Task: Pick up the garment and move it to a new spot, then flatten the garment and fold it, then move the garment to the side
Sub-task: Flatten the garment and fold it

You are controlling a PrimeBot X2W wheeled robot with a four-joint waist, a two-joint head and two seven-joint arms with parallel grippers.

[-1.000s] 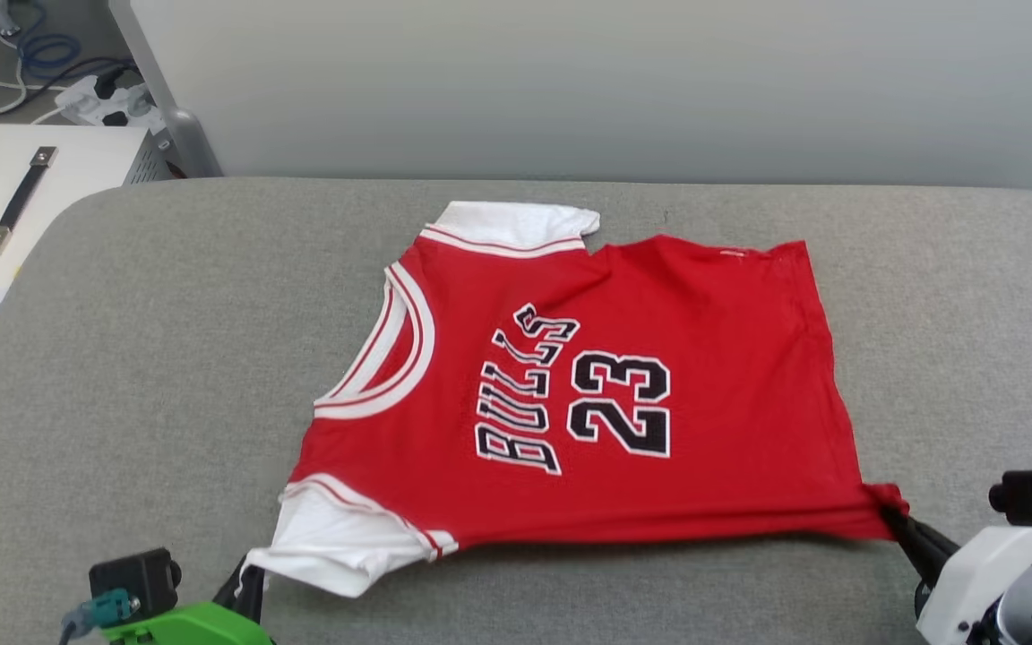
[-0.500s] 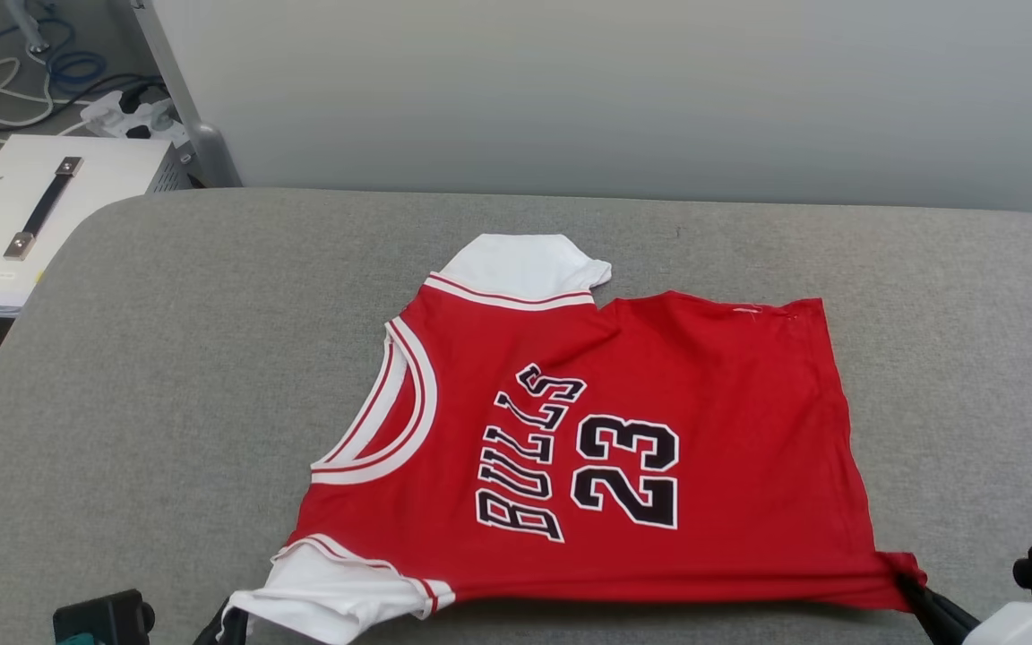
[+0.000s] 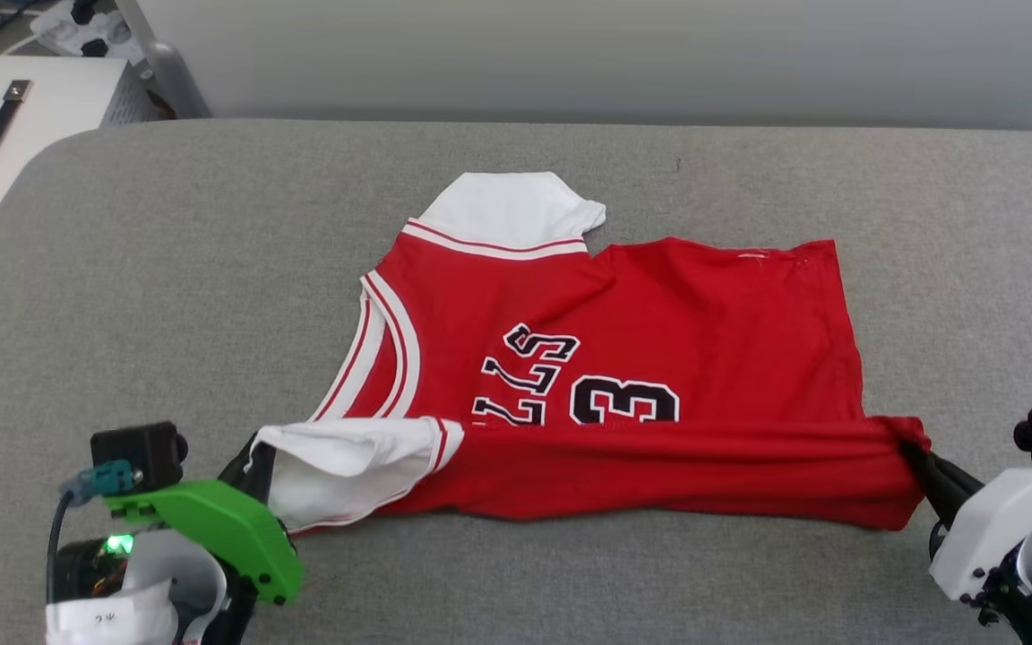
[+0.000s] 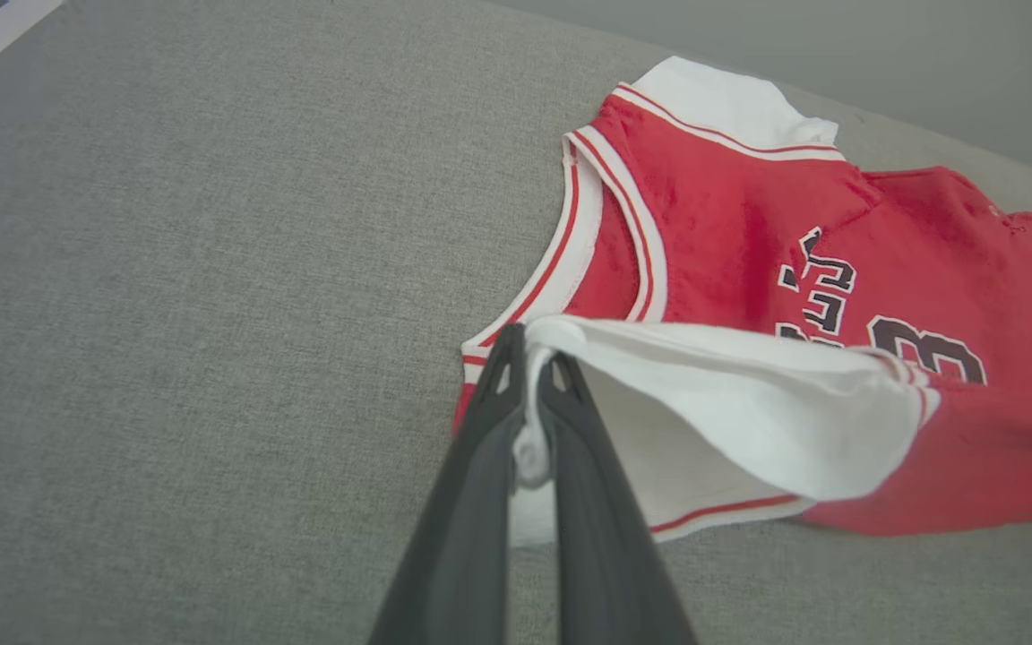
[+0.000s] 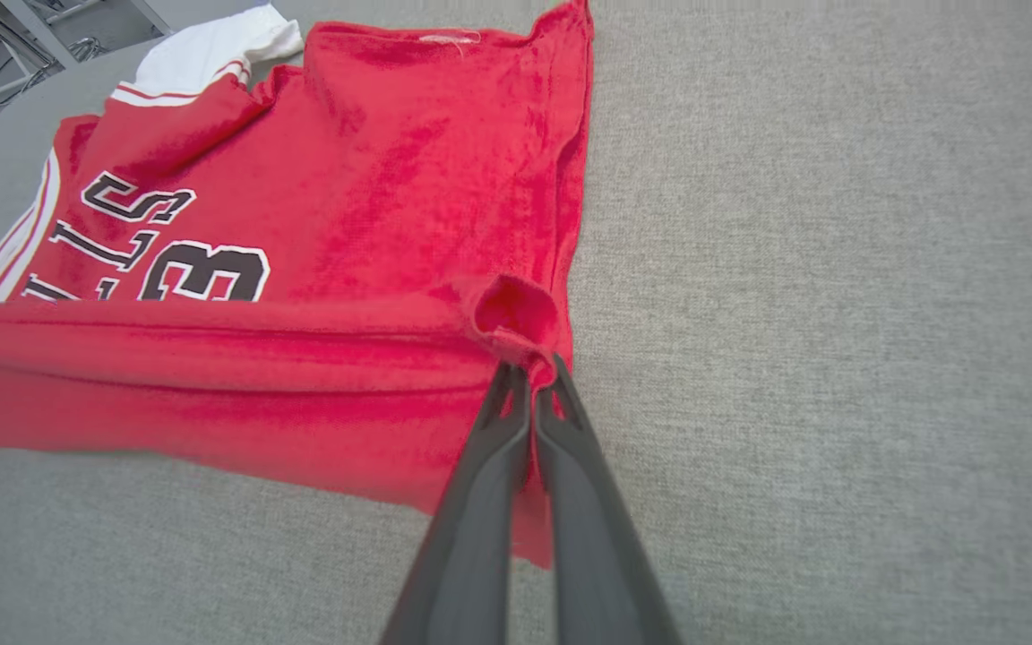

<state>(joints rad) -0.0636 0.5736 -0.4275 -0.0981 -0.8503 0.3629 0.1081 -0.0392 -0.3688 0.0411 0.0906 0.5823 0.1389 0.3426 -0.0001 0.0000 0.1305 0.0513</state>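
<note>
Now: garment lies on grey padded surface, middle of head view, print side up, collar toward left. Left gripper, lower left of head view: fingers pressed together, pinching hem of white sleeve. Right gripper, lower right: fingers closed tight on red bottom corner. Near edge of garment raised between both, stretched straight, covering lower part of black print. White box in upper left corner.

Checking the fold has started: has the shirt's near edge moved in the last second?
Yes. The near edge of the shirt has swung away from the robot: it now hides half the print, bare before.
</note>
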